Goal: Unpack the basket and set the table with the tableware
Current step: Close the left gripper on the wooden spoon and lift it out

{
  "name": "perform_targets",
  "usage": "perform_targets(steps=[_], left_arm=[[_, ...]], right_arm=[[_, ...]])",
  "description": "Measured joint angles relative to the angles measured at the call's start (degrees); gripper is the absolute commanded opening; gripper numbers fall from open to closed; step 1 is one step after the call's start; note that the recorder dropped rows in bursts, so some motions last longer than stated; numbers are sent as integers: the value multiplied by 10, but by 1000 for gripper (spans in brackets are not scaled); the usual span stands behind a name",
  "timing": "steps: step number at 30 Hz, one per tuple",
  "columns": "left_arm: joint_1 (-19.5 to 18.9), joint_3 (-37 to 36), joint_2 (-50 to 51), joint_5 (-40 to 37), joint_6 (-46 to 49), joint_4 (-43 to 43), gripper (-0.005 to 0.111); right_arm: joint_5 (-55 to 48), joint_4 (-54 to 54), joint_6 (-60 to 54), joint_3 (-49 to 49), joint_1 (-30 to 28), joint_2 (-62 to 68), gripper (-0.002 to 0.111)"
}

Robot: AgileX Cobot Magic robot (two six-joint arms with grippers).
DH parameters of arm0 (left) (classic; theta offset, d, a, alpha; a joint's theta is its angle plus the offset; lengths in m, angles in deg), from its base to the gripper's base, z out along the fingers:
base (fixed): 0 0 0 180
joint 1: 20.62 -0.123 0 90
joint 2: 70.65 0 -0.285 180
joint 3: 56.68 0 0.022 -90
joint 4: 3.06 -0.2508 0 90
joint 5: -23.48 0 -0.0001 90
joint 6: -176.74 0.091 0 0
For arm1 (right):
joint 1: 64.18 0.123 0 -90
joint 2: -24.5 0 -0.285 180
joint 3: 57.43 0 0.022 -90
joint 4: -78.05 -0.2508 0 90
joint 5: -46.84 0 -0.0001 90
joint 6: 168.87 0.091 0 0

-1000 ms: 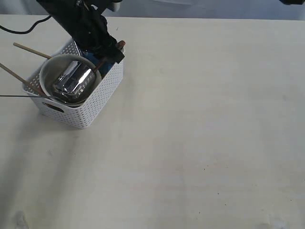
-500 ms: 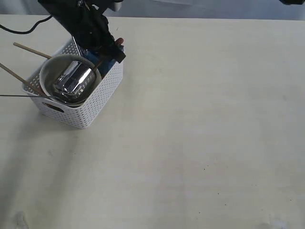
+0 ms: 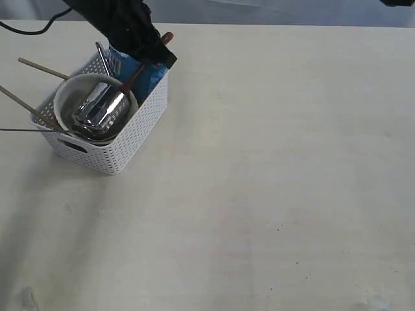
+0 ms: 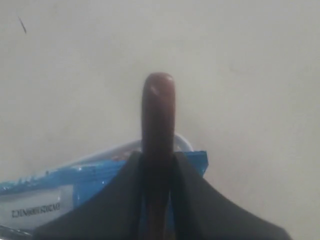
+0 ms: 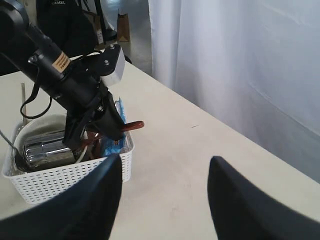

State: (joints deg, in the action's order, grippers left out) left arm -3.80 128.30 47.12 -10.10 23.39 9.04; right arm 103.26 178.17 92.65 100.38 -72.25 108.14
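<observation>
status: early, 0 items placed | left gripper (image 4: 157,161) clamped on dark red spoon (image 4: 158,107) handle, lower end inside basket (image 3: 123,148) | right gripper (image 5: 164,167) jaws apart, empty | bowl (image 3: 63,97), cup (image 3: 98,111), chopsticks (image 3: 40,67) not unpacked | no tableware on bench (image 3: 279,168)

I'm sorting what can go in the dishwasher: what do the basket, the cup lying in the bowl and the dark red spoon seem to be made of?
The basket looks like white moulded plastic, matt, going by its even perforated walls. The cup looks like polished steel: it shows mirror-like highlights. The spoon is smooth and slightly glossy; lacquered wood or plastic, I cannot tell which.
</observation>
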Motion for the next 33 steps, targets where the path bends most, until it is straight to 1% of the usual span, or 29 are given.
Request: perform_targets(steps=[6, 17, 22, 26, 28, 30, 33], left_arm=[[0, 17, 0, 14, 0, 10, 0], [0, 20, 0, 85, -2, 13, 0], [0, 20, 0, 118, -5, 45, 0], [0, 20, -28, 153, -6, 76, 0], [0, 20, -43, 173, -6, 100, 0], [10, 20, -49, 194, -7, 114, 0], [54, 17, -50, 252, -25, 115, 0]], right_arm=[[0, 0, 0, 0, 0, 0, 51], [0, 0, 0, 0, 0, 0, 51], [0, 0, 2, 0, 0, 0, 51], [2, -2, 2, 0, 0, 12, 51], [4, -28, 4, 0, 0, 35, 51], [5, -69, 5, 0, 0, 68, 51], [37, -122, -16, 0, 0, 123, 51]])
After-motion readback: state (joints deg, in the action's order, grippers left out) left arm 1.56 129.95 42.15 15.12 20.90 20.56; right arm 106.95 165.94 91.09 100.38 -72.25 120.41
